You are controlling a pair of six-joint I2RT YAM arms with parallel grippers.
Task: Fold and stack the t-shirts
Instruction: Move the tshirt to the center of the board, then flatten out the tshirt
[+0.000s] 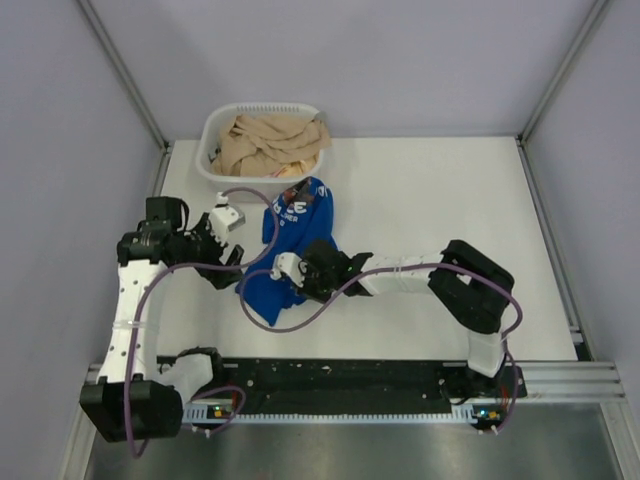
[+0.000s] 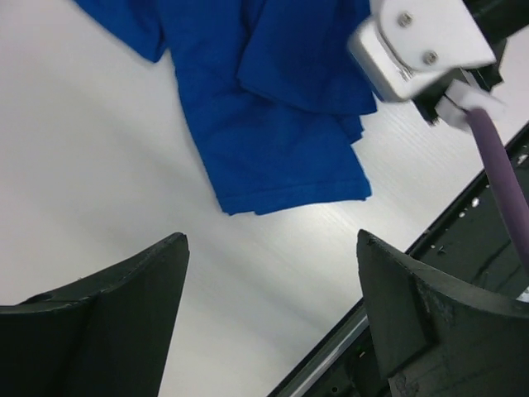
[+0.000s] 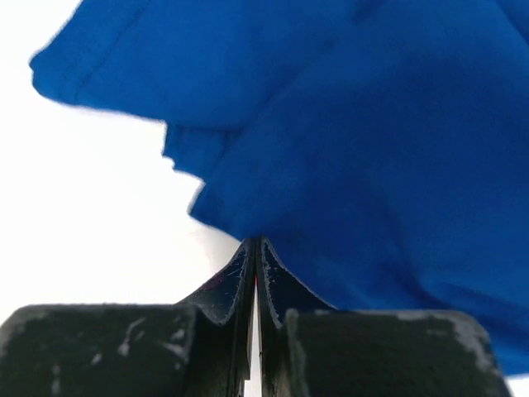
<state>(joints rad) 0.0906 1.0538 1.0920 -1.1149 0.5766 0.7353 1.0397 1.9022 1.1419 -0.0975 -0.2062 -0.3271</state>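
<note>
Basket: A white basket sat at the tabletop's far-left corner, heaped with beige cloth. It was just beyond the shirt's far end.

Cables: One purple cable arced from your left arm, over the shirt's left side. A second cable looped round the shirt's near end and ran to your right arm.

Rail: The black rail ran along the near edge, apart from the cloth.

In the way: Your right arm reached across from the right and covered the middle of the shirt. Its white wrist housing hung over the cloth in your left wrist view.

Shirt: The blue shirt lay crumpled left of the tabletop's centre, strung out from near the basket toward the near edge. Some white print showed at its far end. Its near end lay folded over itself, flat on the surface.

Left gripper: Your left gripper stood wide apart with nothing between its fingers. It hung over bare tabletop on the left side of the shirt, short of the shirt's near end and not touching it.

Right gripper: Your right gripper was closed tight, its fingers pressed together. The tips met on the shirt's edge, where the cloth drew to a point, so you had a thin pinch of it.
</note>
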